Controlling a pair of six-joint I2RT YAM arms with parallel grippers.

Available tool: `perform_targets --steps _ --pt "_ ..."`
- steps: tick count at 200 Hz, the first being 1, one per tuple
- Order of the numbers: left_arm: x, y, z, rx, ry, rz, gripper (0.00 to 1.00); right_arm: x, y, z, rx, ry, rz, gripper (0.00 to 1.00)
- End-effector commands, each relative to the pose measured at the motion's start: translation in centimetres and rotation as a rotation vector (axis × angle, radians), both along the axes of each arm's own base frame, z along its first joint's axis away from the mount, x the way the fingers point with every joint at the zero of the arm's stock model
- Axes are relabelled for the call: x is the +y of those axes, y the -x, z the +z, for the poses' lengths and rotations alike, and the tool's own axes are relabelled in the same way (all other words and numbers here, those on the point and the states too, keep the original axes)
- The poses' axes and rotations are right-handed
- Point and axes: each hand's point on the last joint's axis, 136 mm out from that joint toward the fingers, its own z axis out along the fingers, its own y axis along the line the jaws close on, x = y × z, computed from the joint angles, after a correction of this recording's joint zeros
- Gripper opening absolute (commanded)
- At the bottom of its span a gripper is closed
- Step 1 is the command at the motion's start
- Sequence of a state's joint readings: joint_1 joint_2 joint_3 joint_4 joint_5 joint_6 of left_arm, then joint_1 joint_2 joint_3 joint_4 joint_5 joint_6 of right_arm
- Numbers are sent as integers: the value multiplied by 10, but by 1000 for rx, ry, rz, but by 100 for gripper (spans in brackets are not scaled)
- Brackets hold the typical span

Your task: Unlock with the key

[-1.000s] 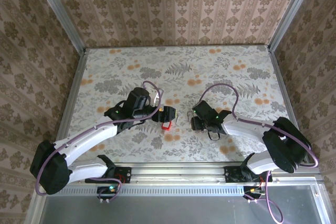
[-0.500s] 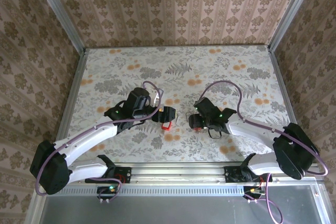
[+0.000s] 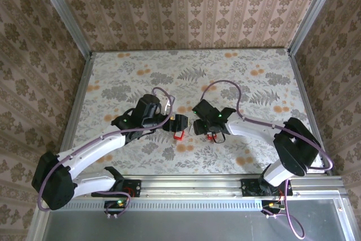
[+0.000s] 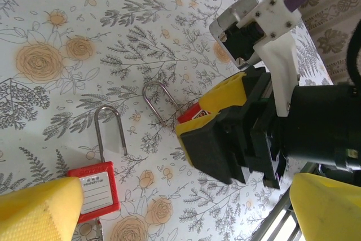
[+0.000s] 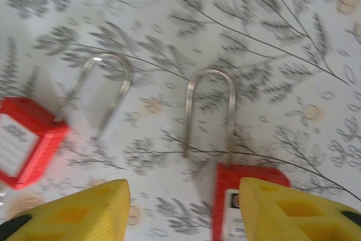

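Two red padlocks are seen lying flat on the floral table (image 3: pixel 242 77), close together near the middle of the top view. The first padlock (image 3: pixel 178 135) is placed left of centre, just below the left gripper (image 3: pixel 181 121). In the left wrist view it is shown at the lower left, close beside one yellow finger (image 4: pixel 39 213), with its shackle pointing up the frame. One leg of that shackle is seated in the body; the other ends free beside it. The left gripper's fingers are spread wide, at the two lower corners of that view, and nothing is clasped between them.

The second padlock (image 3: pixel 210 137) is found just right of centre in the top view, under the right gripper (image 3: pixel 208 132), which is tilted down over it. In the right wrist view its red body is seen at the bottom edge, right of centre, with the shackle pointing up the frame and one leg ending free. The right gripper's fingers are parted. The padlock body is partly covered by the finger at the lower right, while the finger at the lower left is kept clear of it, so no clamp is made. Whether the covering finger touches the body cannot be told. In the left wrist view, the same red body is seen between the right gripper's yellow fingers, right of centre.
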State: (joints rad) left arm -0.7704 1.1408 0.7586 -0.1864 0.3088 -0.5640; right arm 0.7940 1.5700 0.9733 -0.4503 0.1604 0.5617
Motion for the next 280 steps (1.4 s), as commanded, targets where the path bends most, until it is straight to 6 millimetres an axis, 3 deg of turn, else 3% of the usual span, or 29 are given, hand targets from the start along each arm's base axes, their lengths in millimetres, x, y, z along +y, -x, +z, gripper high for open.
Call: perform_targets --steps 1,80,136,160,221,280 --pt "7 0 3 -21 2 15 95 -4 7 -6 57 84 -33 51" --pt "18 3 3 -24 7 29 95 -4 4 -46 135 174 -74 38" --pt "22 4 4 -26 14 34 95 -6 -3 -55 138 217 -90 35" --pt "24 5 5 -28 15 38 95 -8 -6 -52 124 220 -99 34" --pt "24 4 5 -29 23 41 95 -5 -19 -18 58 214 -112 33" --pt "25 6 4 -28 28 39 94 -8 -22 -26 87 283 -121 32"
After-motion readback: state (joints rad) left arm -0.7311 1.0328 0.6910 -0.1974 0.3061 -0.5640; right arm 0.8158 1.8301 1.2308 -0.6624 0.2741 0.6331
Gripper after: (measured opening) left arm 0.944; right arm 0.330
